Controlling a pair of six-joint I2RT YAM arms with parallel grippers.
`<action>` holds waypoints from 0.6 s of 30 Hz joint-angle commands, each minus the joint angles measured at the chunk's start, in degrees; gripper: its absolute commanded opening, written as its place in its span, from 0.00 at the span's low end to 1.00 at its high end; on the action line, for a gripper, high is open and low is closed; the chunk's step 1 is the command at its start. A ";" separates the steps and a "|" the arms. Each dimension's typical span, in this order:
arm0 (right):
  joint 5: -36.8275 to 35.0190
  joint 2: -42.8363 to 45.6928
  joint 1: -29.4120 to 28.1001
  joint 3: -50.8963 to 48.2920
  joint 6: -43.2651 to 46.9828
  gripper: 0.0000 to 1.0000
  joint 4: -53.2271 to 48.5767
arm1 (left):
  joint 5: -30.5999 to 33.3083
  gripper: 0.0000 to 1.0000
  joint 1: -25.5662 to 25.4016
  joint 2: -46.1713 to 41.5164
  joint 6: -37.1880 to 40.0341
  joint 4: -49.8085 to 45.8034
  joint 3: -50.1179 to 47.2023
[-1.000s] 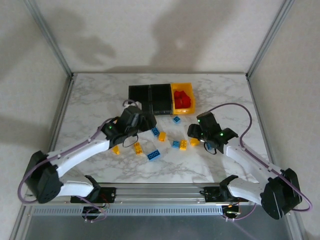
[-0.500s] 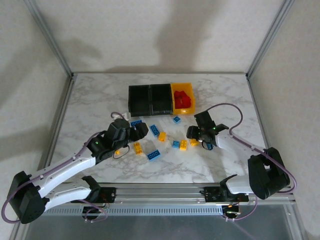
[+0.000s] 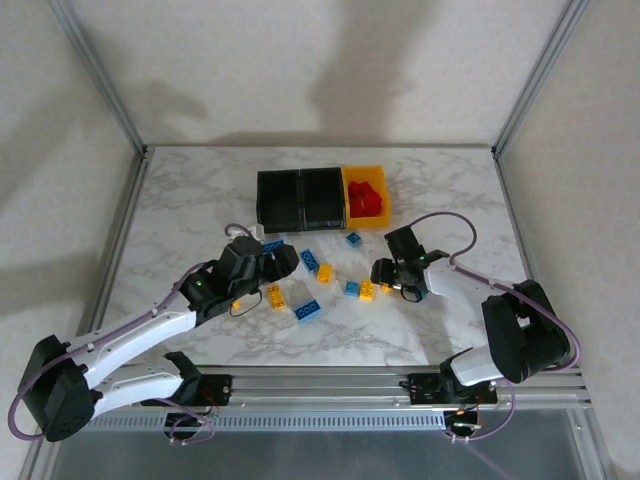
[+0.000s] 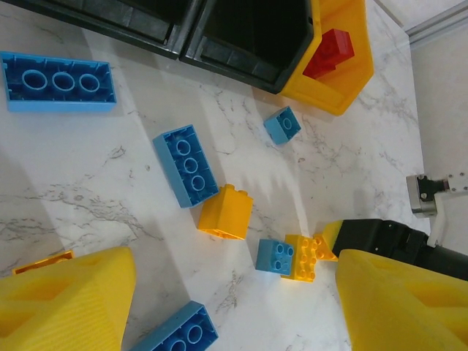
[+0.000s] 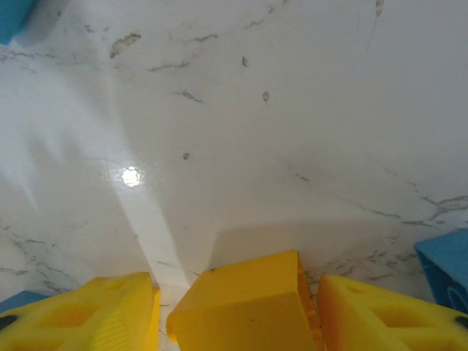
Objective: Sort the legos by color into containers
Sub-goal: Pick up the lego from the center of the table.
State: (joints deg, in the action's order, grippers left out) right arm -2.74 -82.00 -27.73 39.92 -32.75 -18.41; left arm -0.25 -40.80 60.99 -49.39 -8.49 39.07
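Note:
Blue and yellow legos lie scattered on the marble in front of the containers: two black bins (image 3: 300, 198) and a yellow-orange bin (image 3: 365, 197) that holds red bricks (image 3: 367, 203). My left gripper (image 3: 280, 262) hovers open over the scatter. Between its wide-apart fingers (image 4: 66, 300) lie a yellow brick (image 4: 225, 212), a blue oblong brick (image 4: 186, 164) and a blue-and-yellow pair (image 4: 289, 257). My right gripper (image 3: 383, 272) is down at the table. A yellow brick (image 5: 241, 303) sits between its fingers (image 5: 395, 314), with a thin gap on the left side.
A blue oblong brick (image 4: 58, 80) lies just in front of the black bins, and a small blue one (image 4: 282, 124) sits near the yellow-orange bin (image 4: 333, 69). Another blue brick (image 3: 308, 310) and a yellow one (image 3: 276, 295) lie nearer the arms.
My left gripper has drawn back from the bins toward the near left and dropped lower. My right gripper has come down to the table around the yellow brick.

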 commanded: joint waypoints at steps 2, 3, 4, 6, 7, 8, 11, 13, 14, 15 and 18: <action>0.68 0.07 0.39 -1.23 0.23 0.58 -0.70 | -0.08 0.73 -0.38 1.09 -0.66 1.80 -0.41; 0.68 0.17 0.37 -1.27 0.23 0.57 -0.82 | -0.16 0.73 -0.35 1.36 -0.67 1.89 -0.30; 0.59 0.27 0.34 -1.37 0.23 0.56 -0.92 | -0.26 0.73 -0.34 1.56 -0.62 1.97 -0.15; 0.59 0.60 0.28 -1.59 0.32 0.53 -0.81 | -0.60 0.73 -0.36 1.85 -0.78 2.31 -0.13; 0.48 0.53 0.37 -1.64 0.32 0.52 -0.82 | -0.75 0.72 -0.34 1.85 -0.87 2.47 -0.20; 0.38 0.53 0.36 -1.67 0.32 0.52 -0.77 | -0.72 0.73 -0.38 1.98 -0.93 2.59 -0.22; 0.50 0.32 0.34 -1.83 0.34 0.48 -0.48 | -0.56 0.73 -0.43 1.86 -1.07 2.54 -0.48; 0.63 0.25 0.30 -1.87 0.49 0.44 -0.39 | -0.37 0.73 -0.38 1.78 -1.28 2.33 -0.66; 0.63 0.26 0.34 -1.78 0.65 0.41 -0.47 | -0.30 0.73 -0.42 1.64 -1.39 2.30 -0.77; 0.55 0.26 0.39 -1.66 0.76 0.39 -0.63 | -0.14 0.73 -0.42 1.48 -1.48 2.33 -0.91; 0.38 0.78 0.33 -1.16 1.11 0.34 -1.27 | 0.29 0.73 -0.45 0.72 -1.84 2.27 -1.41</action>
State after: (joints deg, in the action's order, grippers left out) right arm -2.50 -81.84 -27.73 39.18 -32.32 -17.74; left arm -0.27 -40.80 62.72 -50.33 -7.25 38.48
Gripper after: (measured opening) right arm 0.426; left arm 0.725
